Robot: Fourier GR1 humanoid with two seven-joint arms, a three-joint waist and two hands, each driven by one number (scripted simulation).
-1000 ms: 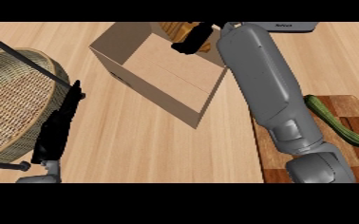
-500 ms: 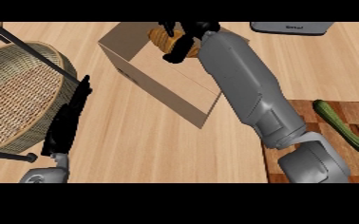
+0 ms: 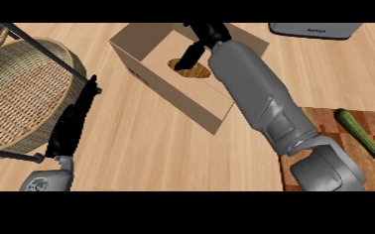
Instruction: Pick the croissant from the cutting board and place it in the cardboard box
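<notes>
The croissant (image 3: 193,70) lies on the floor of the open cardboard box (image 3: 168,87) at the counter's upper middle. My right hand (image 3: 204,35) hovers over the box's far side. Its fingers (image 3: 190,55) point straight down towards the croissant and do not curl round it; the hand is open. The grey right forearm crosses the box's right wall and hides it. The wooden cutting board (image 3: 320,121) shows at the lower right, partly under that arm. My left hand (image 3: 71,125) rests open at the lower left with straight fingers, beside the basket.
A large wicker basket (image 3: 29,94) with a dark wire handle fills the left side. A green vegetable (image 3: 356,130) lies on the cutting board's right part. A grey appliance (image 3: 315,29) stands at the top right.
My right hand carried the croissant leftwards over the box and lowered it; the croissant now rests inside and the fingers have come off it. The view has shifted left a little.
</notes>
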